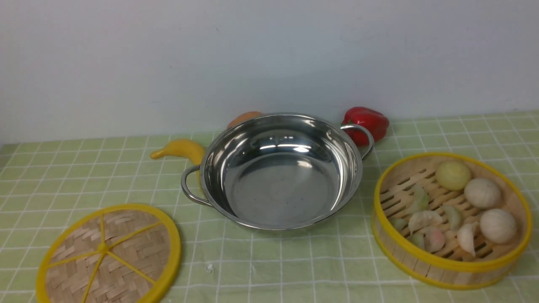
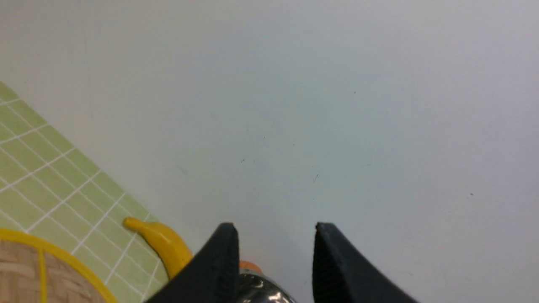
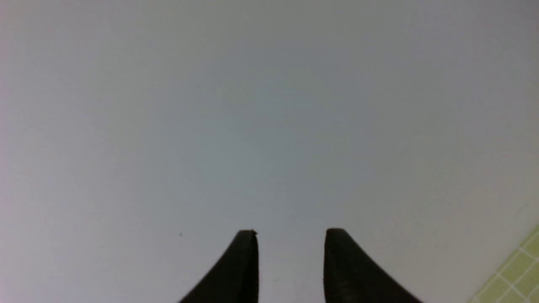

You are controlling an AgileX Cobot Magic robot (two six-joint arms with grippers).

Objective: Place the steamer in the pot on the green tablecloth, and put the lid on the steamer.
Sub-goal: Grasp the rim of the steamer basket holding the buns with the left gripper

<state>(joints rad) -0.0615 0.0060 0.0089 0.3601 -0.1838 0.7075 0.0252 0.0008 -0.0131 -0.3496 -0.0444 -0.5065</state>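
The shiny steel pot (image 1: 281,170) stands empty in the middle of the green tablecloth (image 1: 294,269). The steamer (image 1: 450,219), a yellow-rimmed bamboo basket holding several buns and dumplings, sits on the cloth to the pot's right. The lid (image 1: 109,254), a flat woven disc with yellow spokes, lies at the front left; its edge shows in the left wrist view (image 2: 46,273). Neither gripper shows in the front view. My left gripper (image 2: 276,229) is open and empty, held in the air facing the wall. My right gripper (image 3: 290,233) is open and empty, also facing the wall.
A yellow banana (image 1: 181,149) lies behind the pot's left handle and shows in the left wrist view (image 2: 162,242). An orange thing (image 1: 244,118) sits behind the pot. A red bell pepper (image 1: 366,122) is behind the pot's right handle. A pale wall (image 1: 269,59) closes the back.
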